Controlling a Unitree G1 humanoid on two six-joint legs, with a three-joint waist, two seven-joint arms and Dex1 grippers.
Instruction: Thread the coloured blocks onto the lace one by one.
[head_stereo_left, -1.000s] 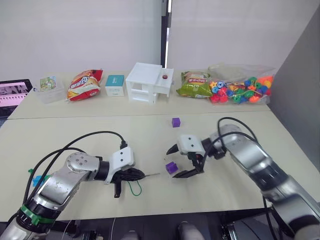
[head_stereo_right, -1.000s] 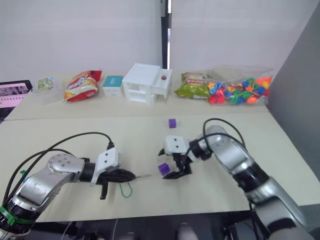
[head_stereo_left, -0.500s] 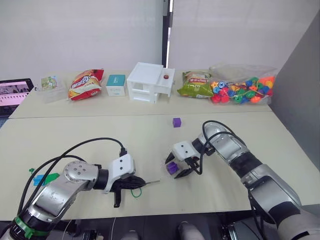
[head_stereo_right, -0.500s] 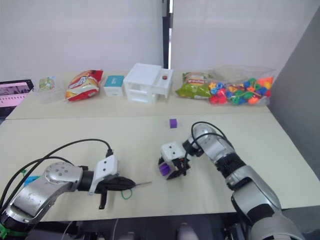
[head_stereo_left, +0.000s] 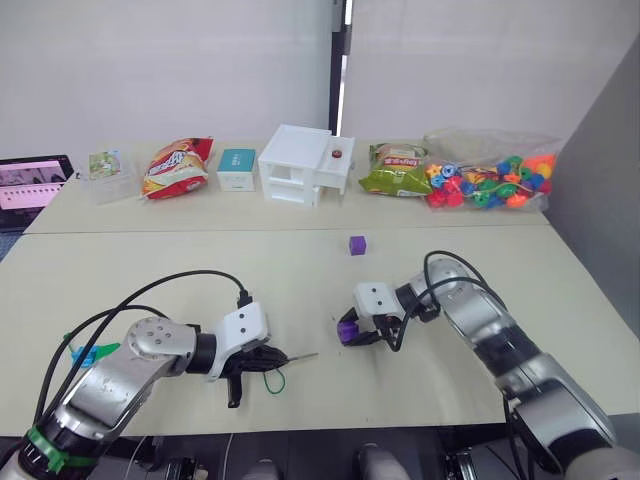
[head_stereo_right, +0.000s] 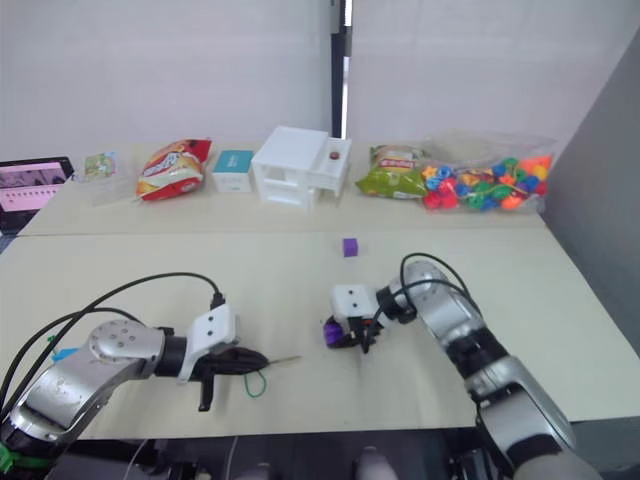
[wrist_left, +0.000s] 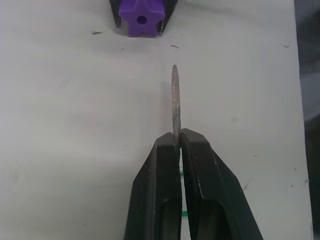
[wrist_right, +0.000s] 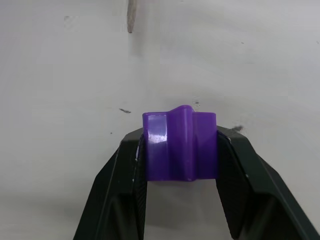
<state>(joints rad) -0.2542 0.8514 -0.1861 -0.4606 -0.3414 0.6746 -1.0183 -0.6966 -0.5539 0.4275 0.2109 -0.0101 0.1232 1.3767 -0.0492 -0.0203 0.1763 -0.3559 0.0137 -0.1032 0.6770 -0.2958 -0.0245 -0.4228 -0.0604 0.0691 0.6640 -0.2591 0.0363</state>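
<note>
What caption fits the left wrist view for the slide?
Left gripper pinches the lace's stiff tip, aimed at the hole of a purple block held ahead.

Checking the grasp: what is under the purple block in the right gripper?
The purple block sits pinched in the right gripper over the bare table; contact underneath is hidden.

Purple block (wrist_right: 180, 145) pinched upright, facing the lace (wrist_left: 175, 102) tip.

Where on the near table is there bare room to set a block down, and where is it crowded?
Bare: between the loose purple block and the left gripper; also right of the right gripper. Crowded: the left end, with the left arm and the blue and green pieces; the far table holds snacks and boxes.
</note>
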